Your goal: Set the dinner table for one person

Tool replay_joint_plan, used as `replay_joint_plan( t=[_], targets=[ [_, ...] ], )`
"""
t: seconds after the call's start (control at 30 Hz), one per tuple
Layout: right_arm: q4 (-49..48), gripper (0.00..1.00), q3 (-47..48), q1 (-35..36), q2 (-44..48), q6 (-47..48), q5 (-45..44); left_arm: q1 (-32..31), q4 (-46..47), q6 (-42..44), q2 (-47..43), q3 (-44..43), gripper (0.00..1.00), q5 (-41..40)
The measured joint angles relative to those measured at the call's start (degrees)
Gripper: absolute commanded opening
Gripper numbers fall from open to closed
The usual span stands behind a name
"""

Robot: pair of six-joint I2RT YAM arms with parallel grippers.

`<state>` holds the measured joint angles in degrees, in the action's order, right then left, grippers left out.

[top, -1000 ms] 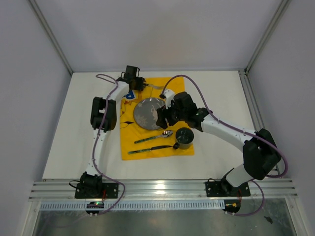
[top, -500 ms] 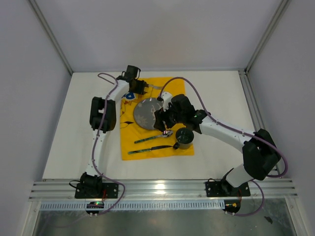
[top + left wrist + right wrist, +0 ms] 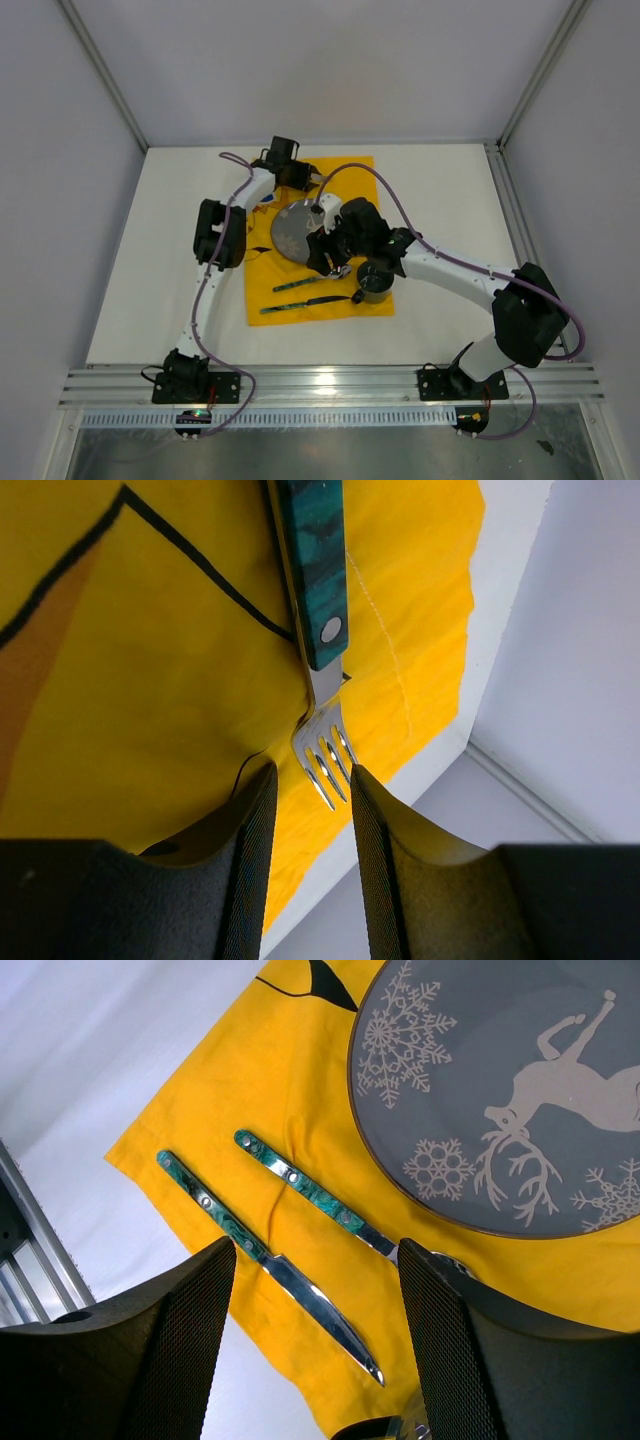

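Left fingers [image 3: 250, 880] shifted right — straddling green-marbled fork [image 3: 318, 630], steel-tined.

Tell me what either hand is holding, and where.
Right hand: nothing. Left hand straddles the tines of the fork; an actual grip cannot be told.

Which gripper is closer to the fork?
The left gripper: its fingers flank the fork tines at the cloth edge. The right gripper hovers above spoon and knife, across the plate.
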<state>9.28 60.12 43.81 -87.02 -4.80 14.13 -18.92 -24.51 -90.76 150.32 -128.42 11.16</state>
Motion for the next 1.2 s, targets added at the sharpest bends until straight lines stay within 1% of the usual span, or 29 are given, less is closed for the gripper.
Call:
replay_joint_plan(
  t=[0.33, 1.2],
  targets=[
    [0.1, 0.7, 0.0, 0.1, 0.0, 0.0, -0.5, -0.2, 1.0, 1.0, 0.2, 0.0, 0.38, 0.0],
    [2.1, 0.7, 0.0, 0.8, 0.0, 0.0, -1.7, -0.1, 10.1, 1.5, 3.0, -0.1, 0.39, 2.6]
  ],
)
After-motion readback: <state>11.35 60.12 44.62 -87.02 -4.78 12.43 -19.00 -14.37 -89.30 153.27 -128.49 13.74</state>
